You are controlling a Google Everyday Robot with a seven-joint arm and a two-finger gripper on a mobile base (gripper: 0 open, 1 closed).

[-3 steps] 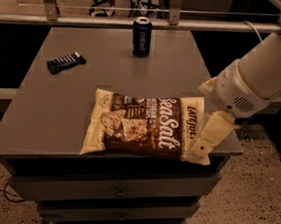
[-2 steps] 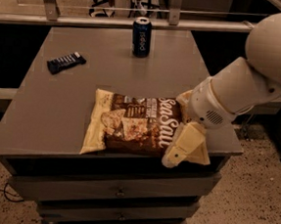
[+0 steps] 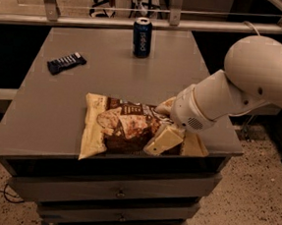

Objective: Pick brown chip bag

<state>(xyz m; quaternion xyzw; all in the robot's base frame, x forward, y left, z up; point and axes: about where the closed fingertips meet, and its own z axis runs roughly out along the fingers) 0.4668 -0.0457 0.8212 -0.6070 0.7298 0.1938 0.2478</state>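
Note:
The brown chip bag (image 3: 121,128) lies flat near the front edge of the grey table (image 3: 58,102), its dark middle showing pictured chips and its cream-yellow ends at left and right. My gripper (image 3: 162,124) is down over the right half of the bag, reaching in from the right on the white arm (image 3: 242,84). Its fingers are spread, one finger (image 3: 162,140) at the bag's front side and the other at its far side. The arm hides the bag's script and much of its right end.
A blue Pepsi can (image 3: 142,37) stands at the back middle of the table. A small dark candy bar wrapper (image 3: 66,62) lies at the back left. Drawers sit below the table front. A metal rail runs behind the table.
The arm has swung left and down across the bag's right half. The gripper moved from beside the bag's right end to over the bag. The bag's left end has shifted slightly left.

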